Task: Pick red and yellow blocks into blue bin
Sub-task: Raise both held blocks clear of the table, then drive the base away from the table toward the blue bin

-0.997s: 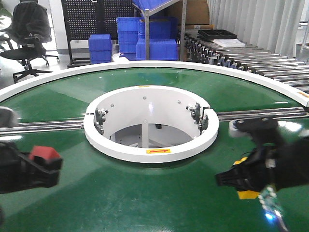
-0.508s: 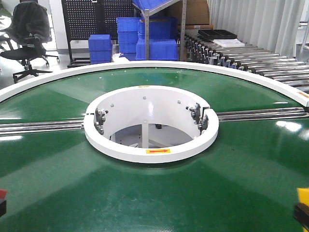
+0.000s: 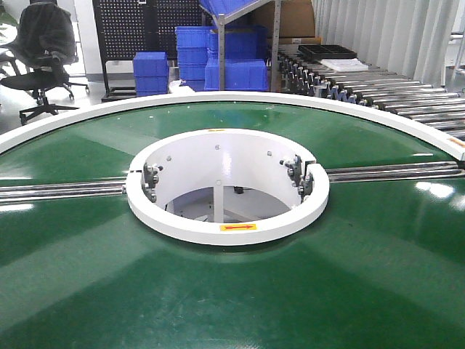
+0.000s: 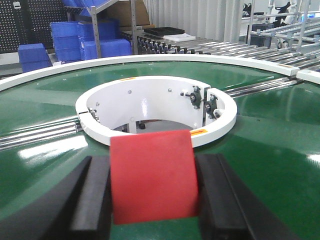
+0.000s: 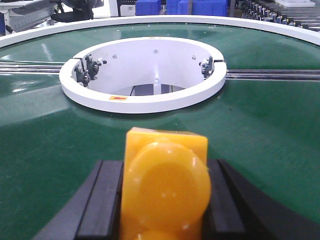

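Observation:
In the left wrist view my left gripper [image 4: 152, 192] is shut on the red block [image 4: 151, 175], a plain cube held between the two black fingers [image 4: 92, 195] above the green belt. My right gripper [image 5: 162, 200] in the right wrist view is shut on the yellow block [image 5: 165, 185], whose large rounded side faces the camera. Neither gripper nor either block shows in the front view. The blue bin is out of view.
The round green conveyor [image 3: 232, 291] has a white ring opening [image 3: 227, 185] at its centre and a white outer rim [image 3: 240, 97]. Metal rails [image 3: 58, 190] cross the belt. Ribbed blue crates [image 3: 218, 54], a roller conveyor [image 3: 378, 91] and an office chair [image 3: 40, 54] stand behind.
Both arms have pulled back toward the near edge with their blocks and left the front view; a second ago they hung over the belt at left and right.

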You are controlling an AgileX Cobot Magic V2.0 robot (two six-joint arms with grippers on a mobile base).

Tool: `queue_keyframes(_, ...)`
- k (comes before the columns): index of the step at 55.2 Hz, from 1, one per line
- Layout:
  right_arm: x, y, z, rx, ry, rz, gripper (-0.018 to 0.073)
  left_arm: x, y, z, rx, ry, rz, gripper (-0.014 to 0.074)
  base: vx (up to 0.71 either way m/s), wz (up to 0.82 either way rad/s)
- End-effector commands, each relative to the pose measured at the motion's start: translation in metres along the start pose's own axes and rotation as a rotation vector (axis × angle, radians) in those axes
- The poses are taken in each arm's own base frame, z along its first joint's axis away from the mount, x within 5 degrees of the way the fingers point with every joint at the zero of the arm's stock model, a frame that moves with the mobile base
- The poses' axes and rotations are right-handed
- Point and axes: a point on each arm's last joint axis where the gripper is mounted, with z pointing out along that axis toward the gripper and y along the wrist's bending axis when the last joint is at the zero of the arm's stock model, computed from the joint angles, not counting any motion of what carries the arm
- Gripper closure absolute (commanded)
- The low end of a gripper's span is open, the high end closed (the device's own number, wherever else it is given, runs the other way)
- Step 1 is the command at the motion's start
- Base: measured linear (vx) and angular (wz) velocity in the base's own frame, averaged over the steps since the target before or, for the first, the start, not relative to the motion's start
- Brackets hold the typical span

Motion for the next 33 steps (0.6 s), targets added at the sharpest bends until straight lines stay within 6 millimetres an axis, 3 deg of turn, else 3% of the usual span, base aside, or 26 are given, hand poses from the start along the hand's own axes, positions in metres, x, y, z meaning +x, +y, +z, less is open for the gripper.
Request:
queue_keyframes(1, -0.0166, 0.0008, -0.0024, -0.007, -0.102, -0.02, 0.0569, -0.0151, -0.0003, -0.0018, 0.005, -0.097, -0.013, 0.0597, 0.0, 0.0)
queue_keyframes(33, -0.0166, 0.0008, -0.0024, -0.007, -0.102, -0.02, 0.0569, -0.0151, -0.0003, -0.0018, 0.005, -0.097, -0.013, 0.0597, 0.0, 0.0)
